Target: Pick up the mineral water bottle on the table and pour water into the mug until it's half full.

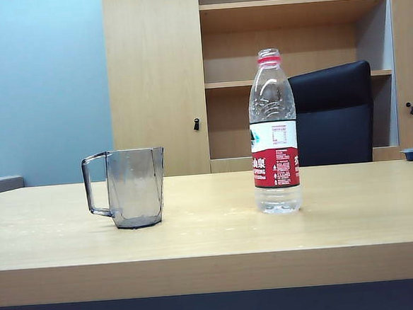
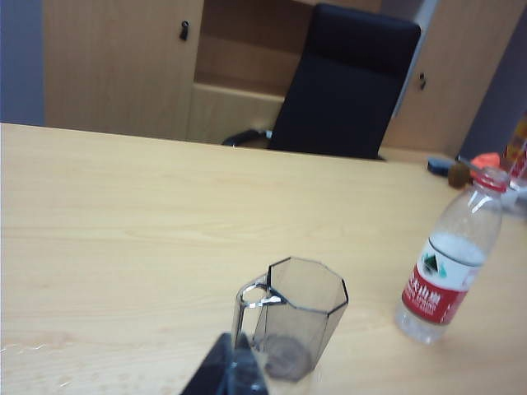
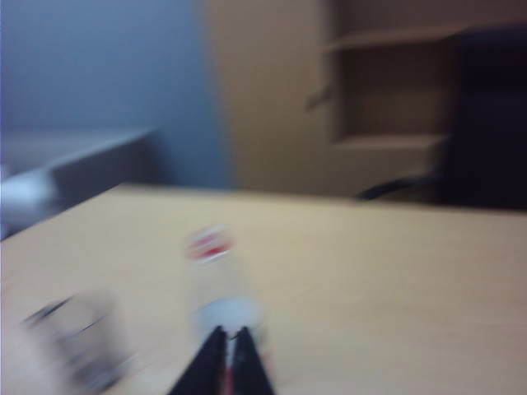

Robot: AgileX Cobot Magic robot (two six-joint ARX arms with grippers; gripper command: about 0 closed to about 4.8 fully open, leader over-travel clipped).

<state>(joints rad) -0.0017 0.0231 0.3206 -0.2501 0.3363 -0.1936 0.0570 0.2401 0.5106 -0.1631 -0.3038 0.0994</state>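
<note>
Two grippers hover above the tabletop (image 1: 212,232): left gripper (image 2: 235,362) clenched near mug (image 1: 134,187), right gripper (image 3: 228,350) clenched near bottle (image 1: 273,132).

mug (image 1: 134,186) left, mineral water bottle (image 1: 273,132) right, on table (image 1: 212,232)

Translucent grey mug (image 1: 133,187), clear bottle (image 1: 273,132) with red-and-white label, pink neck ring, light wood-grain table (image 1: 212,232).

Office setting. Wide wood-grain desk (image 1: 212,232), dark padded office chair (image 1: 335,114) behind it, light wood cabinets with small dark knobs (image 1: 155,80), open built-in shelving (image 1: 292,7), plain blue wall (image 1: 42,88). No kitchen or workshop fittings visible.
</note>
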